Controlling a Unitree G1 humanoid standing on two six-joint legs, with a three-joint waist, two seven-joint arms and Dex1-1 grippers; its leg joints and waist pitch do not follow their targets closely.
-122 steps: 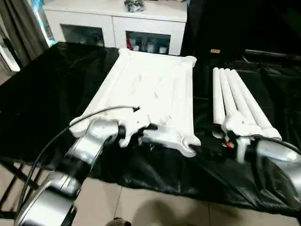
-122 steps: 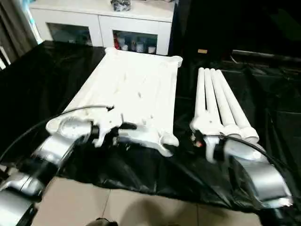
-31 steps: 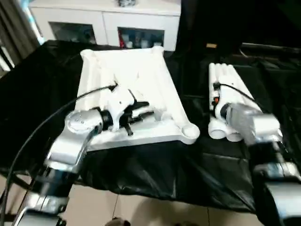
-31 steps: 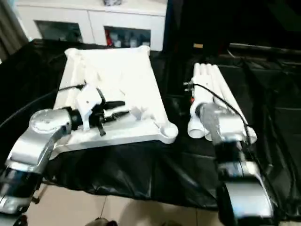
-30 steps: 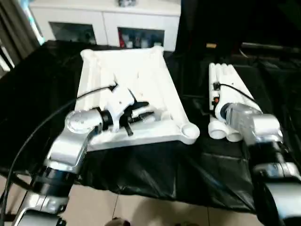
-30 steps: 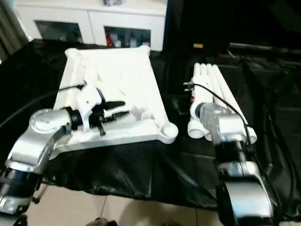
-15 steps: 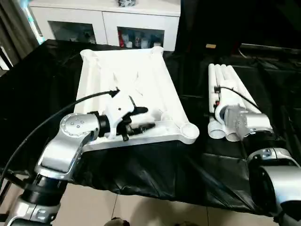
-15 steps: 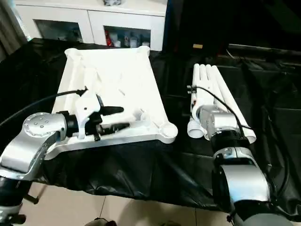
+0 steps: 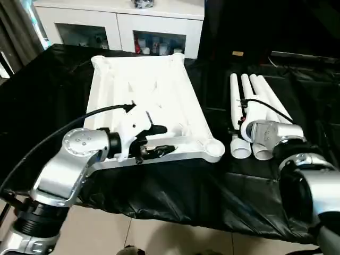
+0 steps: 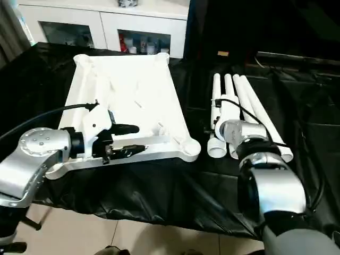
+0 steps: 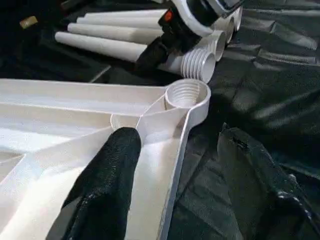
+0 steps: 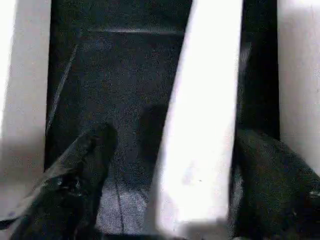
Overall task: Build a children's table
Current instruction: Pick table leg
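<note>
The white tabletop (image 9: 143, 101) is lying ribbed underside up on the black-draped worktop (image 9: 48, 95), four tubular legs (image 9: 258, 101) lying beside it. The left end effector (image 9: 155, 141) is straddling its near rim, fingers apart; its wrist view is revealing a threaded corner socket (image 11: 187, 95). The right end effector (image 12: 170, 165) is standing apart around one leg (image 12: 200, 125).

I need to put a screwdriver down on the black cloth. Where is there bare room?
Free: the black cloth left of the tabletop, and the front strip between the tabletop's near edge and the cloth's front edge. Crowded: right of the tabletop, where the legs lie bunched under the right tool.
</note>
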